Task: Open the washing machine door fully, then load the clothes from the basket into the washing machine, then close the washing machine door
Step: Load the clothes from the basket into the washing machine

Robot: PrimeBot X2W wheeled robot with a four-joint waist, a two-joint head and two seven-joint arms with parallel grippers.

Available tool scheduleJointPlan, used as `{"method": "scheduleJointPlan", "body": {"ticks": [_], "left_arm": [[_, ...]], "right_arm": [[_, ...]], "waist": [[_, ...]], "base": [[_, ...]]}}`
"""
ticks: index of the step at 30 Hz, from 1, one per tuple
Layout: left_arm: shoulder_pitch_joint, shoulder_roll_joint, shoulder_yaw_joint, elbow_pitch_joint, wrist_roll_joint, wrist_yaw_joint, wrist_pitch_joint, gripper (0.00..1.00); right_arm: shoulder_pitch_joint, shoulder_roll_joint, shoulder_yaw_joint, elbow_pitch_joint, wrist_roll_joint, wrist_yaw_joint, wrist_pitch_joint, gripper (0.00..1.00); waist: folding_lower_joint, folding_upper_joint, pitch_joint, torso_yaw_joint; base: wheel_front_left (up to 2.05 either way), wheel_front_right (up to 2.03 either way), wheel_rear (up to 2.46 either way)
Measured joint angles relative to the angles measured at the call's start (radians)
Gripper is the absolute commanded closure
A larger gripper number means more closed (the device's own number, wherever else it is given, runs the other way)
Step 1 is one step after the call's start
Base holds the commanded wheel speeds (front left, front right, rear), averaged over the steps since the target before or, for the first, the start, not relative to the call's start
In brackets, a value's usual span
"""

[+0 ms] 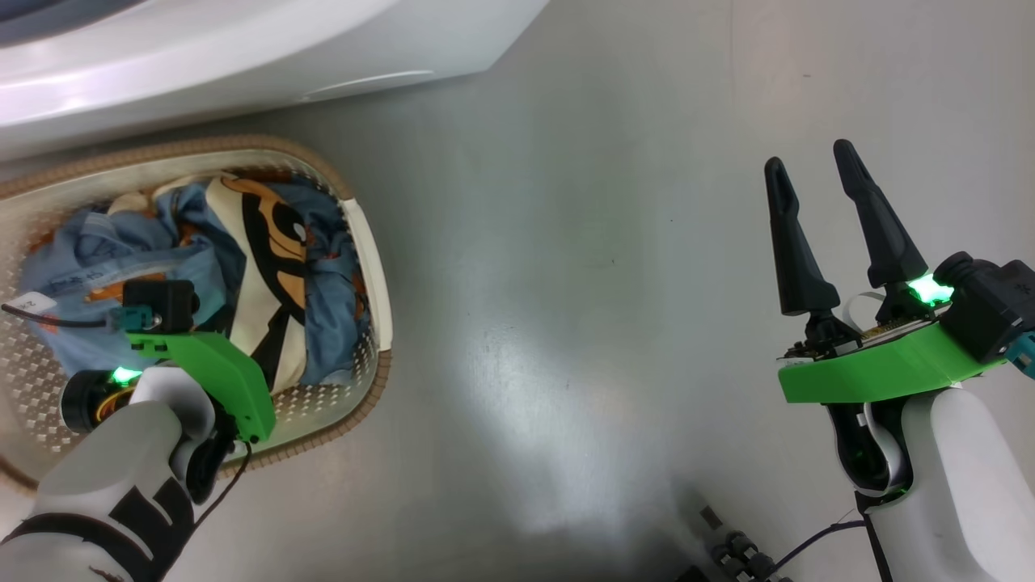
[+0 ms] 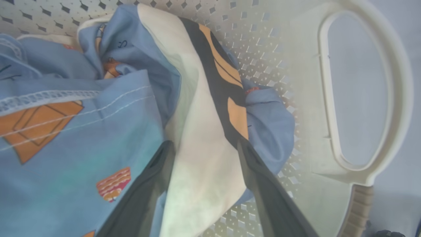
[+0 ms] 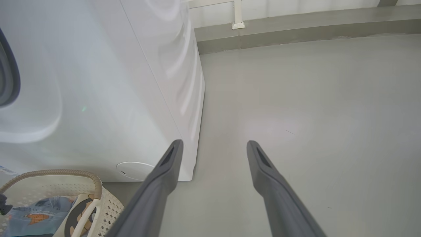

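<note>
While the blue-and-cream printed clothes point(image 2: 65, 138) lay inside the cream perforated plastic basket point(image 1: 380, 283), the left gripper point(image 2: 205, 143), spread wide, straddled a fold, so loading apparently called for closing next; the right gripper point(image 1: 811, 158) hovered well apart from the basket, wide, empty.

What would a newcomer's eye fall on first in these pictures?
The blue and cream clothes heaped in the basket at the head view's left, beside the washing machine. The left gripper reaches into them, jaws open astride a cream fold; the right gripper hangs open over grey floor.
</note>
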Motion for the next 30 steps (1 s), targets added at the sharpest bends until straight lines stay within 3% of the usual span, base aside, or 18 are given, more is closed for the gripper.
{"method": "scheduleJointPlan", "body": {"ticks": [16,19,20,21,30], "left_arm": [[-0.036,0.036,-0.119,-0.06,-0.106,0.0,0.033,0.0],[-0.039,0.037,-0.128,-0.06,-0.115,0.0,0.032,0.78],[-0.039,0.037,-0.131,-0.06,-0.121,0.0,0.032,0.78],[-0.039,0.037,-0.134,-0.06,-0.125,0.0,0.032,0.97],[-0.039,0.035,-0.147,-0.072,-0.162,0.0,0.021,1.0]], "right_arm": [[-0.017,0.0,0.026,-0.012,0.0,0.0,0.0,0.0],[-0.023,0.0,0.026,-0.017,-0.006,0.0,0.0,0.0],[-0.023,0.0,0.027,-0.017,-0.006,0.0,0.0,0.0],[-0.023,0.0,0.027,-0.017,-0.006,0.0,0.0,0.0],[-0.023,-0.002,0.029,-0.018,-0.008,0.0,0.0,0.0]], "waist": [[0.0,0.0,0.029,-0.031],[0.0,0.0,0.032,-0.032],[0.0,0.0,0.032,-0.033],[0.0,0.0,0.032,-0.033],[0.0,0.0,0.012,-0.028]], "base": [[0.0,0.0,0.0],[0.0,0.0,0.0],[0.0,0.0,0.0],[0.0,0.0,0.0],[0.0,0.0,0.0]]}}
